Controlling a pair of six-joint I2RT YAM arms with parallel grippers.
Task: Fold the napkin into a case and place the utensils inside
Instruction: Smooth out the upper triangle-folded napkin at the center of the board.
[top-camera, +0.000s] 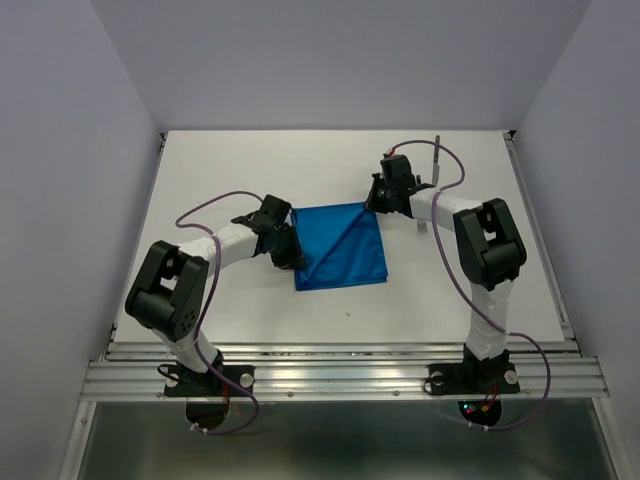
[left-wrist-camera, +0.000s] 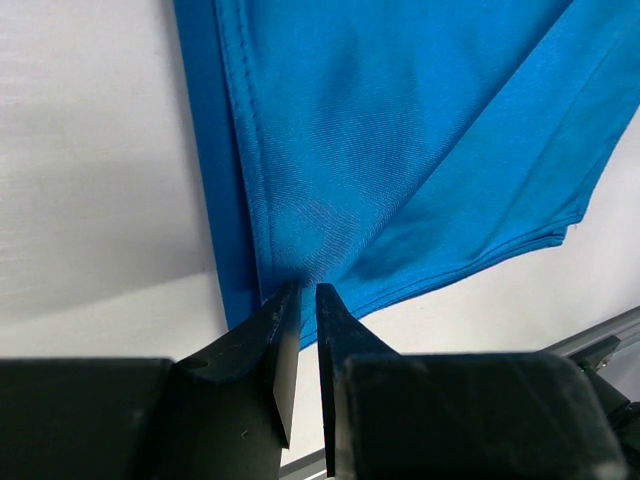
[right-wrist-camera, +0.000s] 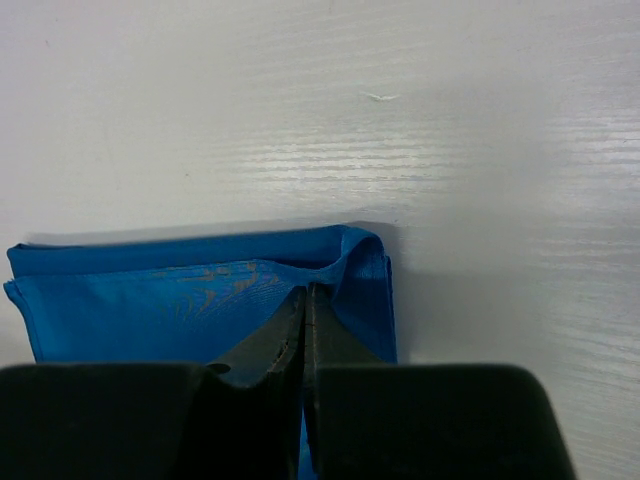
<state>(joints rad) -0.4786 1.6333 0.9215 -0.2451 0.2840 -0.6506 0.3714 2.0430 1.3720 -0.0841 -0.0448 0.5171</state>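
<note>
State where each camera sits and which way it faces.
Top external: above and behind the bases, looking down at the table; both arms and the blue napkin show.
Left wrist: on the left arm, looking along the left end effector, pinched on a napkin edge.
Right wrist: on the right arm, looking along the right end effector, pinched on a folded napkin corner.
Shared: all three views show the napkin.

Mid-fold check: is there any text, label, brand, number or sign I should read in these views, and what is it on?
None readable in any view. The napkin is plain blue, the table is unprinted white, and the left arm and right arm show no legible label.
</note>
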